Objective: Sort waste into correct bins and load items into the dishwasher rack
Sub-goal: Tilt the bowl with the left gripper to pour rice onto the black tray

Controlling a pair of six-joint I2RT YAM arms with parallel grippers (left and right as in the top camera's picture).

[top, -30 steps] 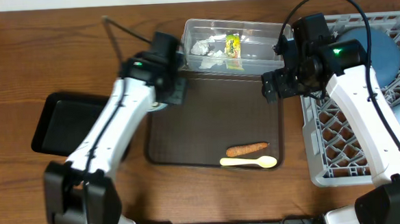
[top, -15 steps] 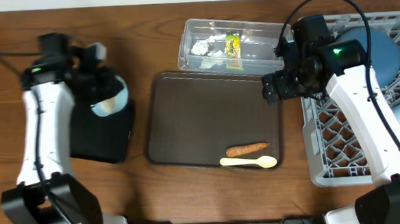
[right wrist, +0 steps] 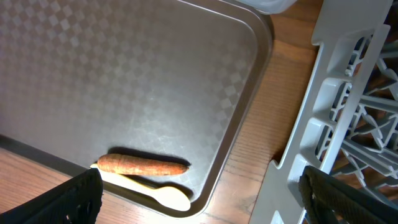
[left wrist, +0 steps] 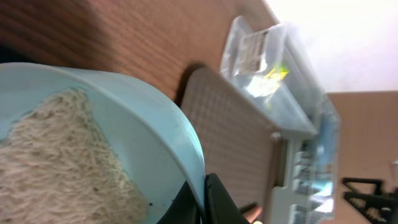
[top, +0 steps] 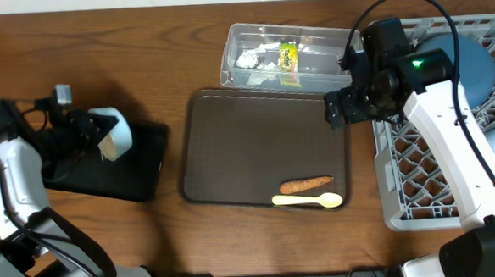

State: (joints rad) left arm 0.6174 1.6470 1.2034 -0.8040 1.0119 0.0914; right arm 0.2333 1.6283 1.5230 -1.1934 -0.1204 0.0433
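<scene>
The left gripper point(left wrist: 202, 204) is clamped on the rim of the pale blue bowl point(top: 115, 131) of white rice point(left wrist: 56, 162), tipped sideways above the shallow black rectangular tray point(top: 139, 174). The right gripper point(top: 338, 110) hangs spread wide over the flat brown serving tray point(top: 255, 129), at its right edge.

The overhead camera looks straight down on the table point(top: 182, 23). Both wrist cameras sit close behind their fingers point(right wrist: 62, 199), and all three views share the brown tray point(top: 256, 146).

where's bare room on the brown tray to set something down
Most of the brown tray is bare, from the clear tub side down to the carrot and spoon at its near right corner. Crowded: the black tray, with the bowl of rice held over it.
</scene>
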